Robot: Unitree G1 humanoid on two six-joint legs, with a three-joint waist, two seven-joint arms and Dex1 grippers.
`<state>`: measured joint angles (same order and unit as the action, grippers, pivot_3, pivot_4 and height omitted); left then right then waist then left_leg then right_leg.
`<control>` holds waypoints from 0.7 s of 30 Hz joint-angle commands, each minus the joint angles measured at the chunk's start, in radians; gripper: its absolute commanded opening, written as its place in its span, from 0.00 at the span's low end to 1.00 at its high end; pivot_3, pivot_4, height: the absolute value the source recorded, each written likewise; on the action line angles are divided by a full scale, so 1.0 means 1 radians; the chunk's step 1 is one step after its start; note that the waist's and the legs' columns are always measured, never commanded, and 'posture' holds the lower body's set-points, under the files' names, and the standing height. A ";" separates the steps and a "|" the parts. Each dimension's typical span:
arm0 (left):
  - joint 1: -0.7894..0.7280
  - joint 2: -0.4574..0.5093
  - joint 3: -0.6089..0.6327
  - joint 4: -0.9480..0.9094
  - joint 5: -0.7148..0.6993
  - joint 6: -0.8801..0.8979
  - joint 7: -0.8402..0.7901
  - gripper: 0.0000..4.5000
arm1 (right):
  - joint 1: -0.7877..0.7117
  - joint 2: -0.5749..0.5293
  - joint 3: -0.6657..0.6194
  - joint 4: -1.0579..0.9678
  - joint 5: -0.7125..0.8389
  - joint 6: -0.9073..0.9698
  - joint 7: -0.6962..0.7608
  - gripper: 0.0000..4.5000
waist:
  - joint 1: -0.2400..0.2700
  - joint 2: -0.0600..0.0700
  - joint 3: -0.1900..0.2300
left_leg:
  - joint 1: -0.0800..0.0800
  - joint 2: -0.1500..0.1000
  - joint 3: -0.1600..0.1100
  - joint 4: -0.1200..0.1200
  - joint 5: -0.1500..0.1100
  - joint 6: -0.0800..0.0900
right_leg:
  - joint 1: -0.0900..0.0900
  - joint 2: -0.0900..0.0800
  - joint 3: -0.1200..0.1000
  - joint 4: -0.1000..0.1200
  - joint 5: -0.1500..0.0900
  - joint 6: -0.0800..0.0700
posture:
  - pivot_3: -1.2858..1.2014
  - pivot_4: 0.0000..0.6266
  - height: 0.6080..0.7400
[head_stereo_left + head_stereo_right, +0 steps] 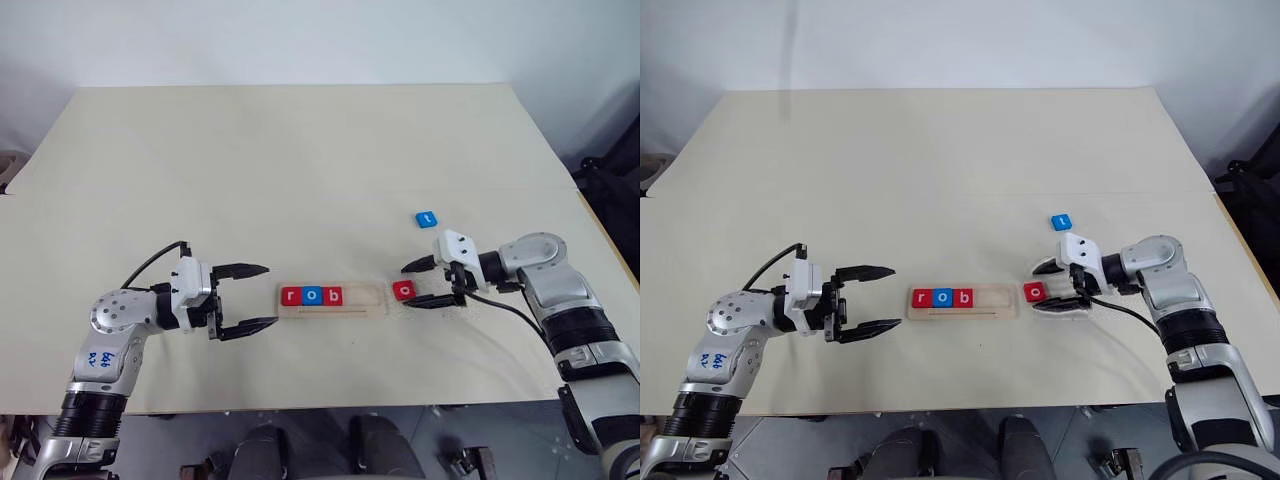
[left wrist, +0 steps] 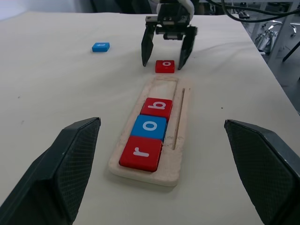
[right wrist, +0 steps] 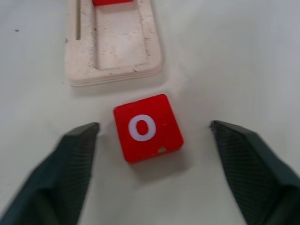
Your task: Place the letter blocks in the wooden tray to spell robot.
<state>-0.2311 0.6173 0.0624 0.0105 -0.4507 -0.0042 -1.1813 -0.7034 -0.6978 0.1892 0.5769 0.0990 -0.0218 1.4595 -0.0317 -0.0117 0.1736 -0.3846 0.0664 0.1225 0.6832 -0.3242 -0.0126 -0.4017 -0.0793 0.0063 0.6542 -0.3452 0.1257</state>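
1. Three blocks, a red r (image 1: 292, 296), a blue o (image 1: 312, 296) and a red b (image 1: 333, 296), sit in a row in the tray (image 1: 366, 311), filling the end nearer the left pincer (image 1: 248, 297); the end nearer the right pincer (image 1: 418, 283) is bare.
2. We see the tray lying flat on the table (image 1: 300, 160), its long axis running from one pincer toward the other, so that each pincer faces one short end.
3. The left pincer hovers just off the tray's r end, pointing along that long axis, fingers wide apart and holding nothing.
4. The right pincer points at the tray's bare end and tilts down to the table; its fingers (image 3: 70, 164) are apart.
5. A red o block (image 3: 146, 127) lies flat on the table between those fingers, clear of both, just outside the tray's bare end and turned slightly askew to it.
6. In the right wrist view the o block shows a small chip on its edge nearest the pincer.
7. A blue t block (image 1: 426, 217) lies flat on the table beyond the right pincer, apart from it and from the tray, slightly rotated.
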 commanded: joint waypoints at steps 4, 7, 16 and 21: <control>-0.001 0.011 0.009 -0.038 -0.015 0.005 -0.016 1.00 | 0.022 -0.003 -0.019 -0.102 0.037 0.062 0.008 0.32 | 0.001 0.000 0.000 | 0.000 0.000 0.000 0.000 0.000 0.000 | 0.000 0.000 0.000 0.001 0.000 0.000 | 0.52 0.24 1.00; -0.003 0.008 0.007 -0.034 -0.013 0.002 -0.022 1.00 | 0.037 -0.004 -0.034 -0.208 0.076 0.158 -0.006 0.32 | 0.001 0.000 0.000 | 0.000 0.000 0.000 0.000 0.000 0.000 | 0.000 0.000 0.000 0.001 0.000 0.000 | 0.52 0.24 1.00; -0.024 -0.006 -0.006 -0.014 -0.003 -0.004 -0.025 1.00 | 0.056 0.064 0.017 -0.535 0.135 0.465 -0.126 0.32 | 0.002 0.000 0.000 | -0.002 0.000 -0.001 0.000 0.000 0.000 | -0.003 0.000 0.000 0.003 0.000 0.000 | 0.52 0.24 1.00; -0.030 -0.012 -0.010 -0.014 -0.002 -0.004 -0.024 1.00 | 0.060 0.101 0.075 -0.565 0.096 0.479 -0.177 0.32 | 0.004 0.000 0.000 | -0.004 -0.001 0.000 0.000 0.000 0.000 | -0.005 -0.001 0.000 0.003 0.000 0.000 | 0.52 0.24 1.00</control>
<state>-0.2523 0.6080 0.0531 0.0117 -0.4501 0.0025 -1.2025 -0.6427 -0.5964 0.2661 0.0422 0.1975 0.4581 1.2960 -0.0281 -0.0117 0.1737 -0.3888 0.0656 0.1223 0.6832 -0.3243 -0.0126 -0.4074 -0.0799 0.0064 0.6571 -0.3452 0.1257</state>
